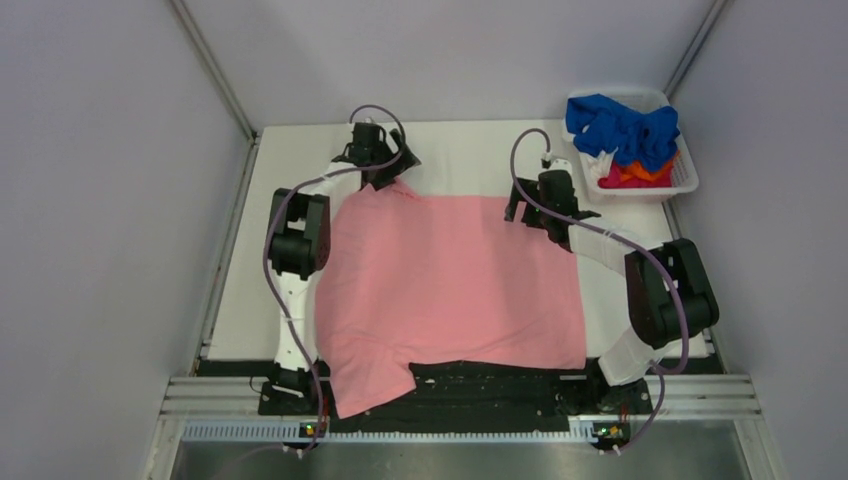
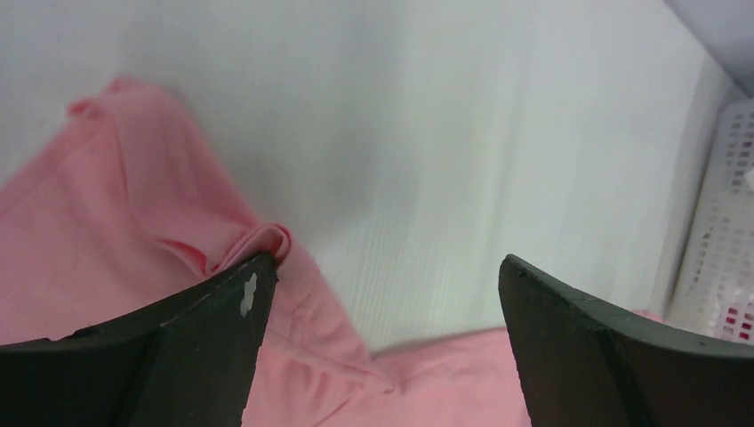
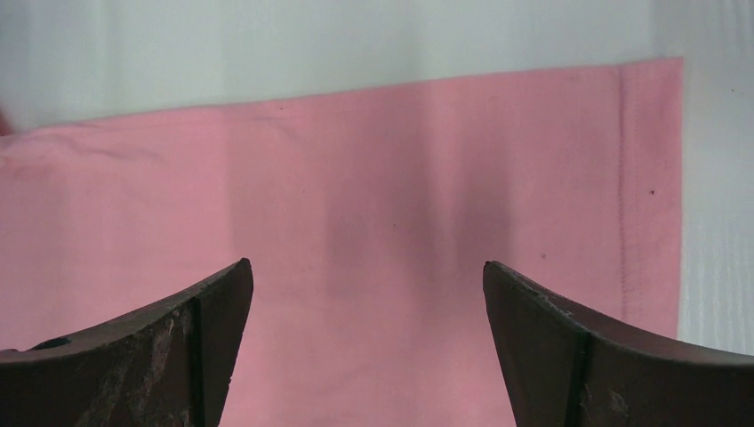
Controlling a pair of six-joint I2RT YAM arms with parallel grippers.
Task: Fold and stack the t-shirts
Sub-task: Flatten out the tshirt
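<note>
salmon-pink t-shirt (image 1: 450,285) spread flat; blue (image 1: 622,126), orange (image 1: 640,172), red (image 1: 612,181) shirts heaped.

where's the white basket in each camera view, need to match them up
Top external: the white basket stands at the far right corner of the table, with a blue t-shirt on top.
Left wrist: a strip of its lattice wall shows at the right edge.
Right wrist: not in this picture.
Shared landmark: the salmon-pink t-shirt, spread flat on the table, shows in all three views.
</note>
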